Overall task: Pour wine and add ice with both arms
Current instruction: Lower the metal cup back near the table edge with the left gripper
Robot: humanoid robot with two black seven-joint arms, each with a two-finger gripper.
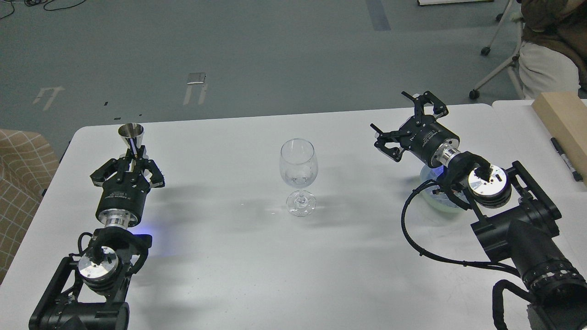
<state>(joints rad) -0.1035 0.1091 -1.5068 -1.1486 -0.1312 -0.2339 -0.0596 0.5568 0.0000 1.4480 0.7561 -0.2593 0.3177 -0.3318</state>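
Standing mid-worktop (238, 275), one wine glass (298, 176), upright on its foot, bowl apparently holding clear ice at the bottom, though too faint to be sure; central position puts it within reach of both arms. Left pincer (130, 158): fingers drawn in around the narrow waist of a steel jigger (131, 137), held upright, mouth up, presumably to keep any contents from spilling; well apart from the glass. Right pincer (408, 123): fingers spread wide, holding nothing, raised above the worktop. Pale bowl (431, 201), partly hidden under the right arm, likely the ice supply; contents not discernible. Marker (566, 159) and wooden block (562, 117) at the right edge, unused.
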